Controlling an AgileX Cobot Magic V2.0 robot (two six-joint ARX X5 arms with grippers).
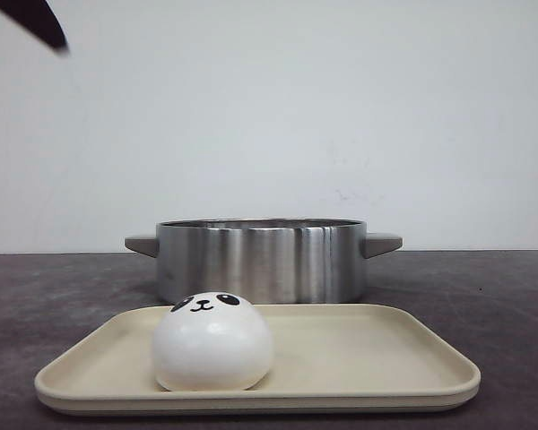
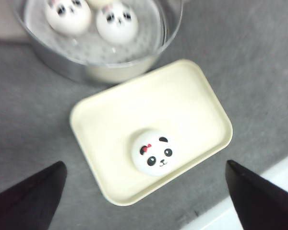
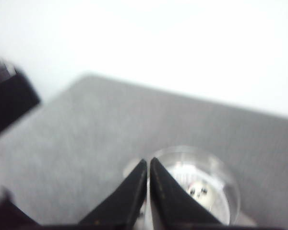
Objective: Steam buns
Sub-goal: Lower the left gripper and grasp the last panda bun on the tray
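Front view: one panda bun (image 1: 212, 343) sits at lower centre on the left half of a cream tray (image 1: 386, 358), face tilted up toward the camera. Behind the tray stands a steel pot (image 1: 262, 260).

Left wrist view: the left gripper (image 2: 146, 199) hangs wide open and empty above the tray, its bun's face toward lower right. At least three more buns (image 2: 116, 21) lie in the pot at top.

Right wrist view: the right gripper (image 3: 149, 179) has its fingers pressed together on nothing, high over the pot; one bun's face shows there, blurred.

Bare lab bench: grey tabletop (image 1: 502, 296), blank white wall (image 1: 269, 107).
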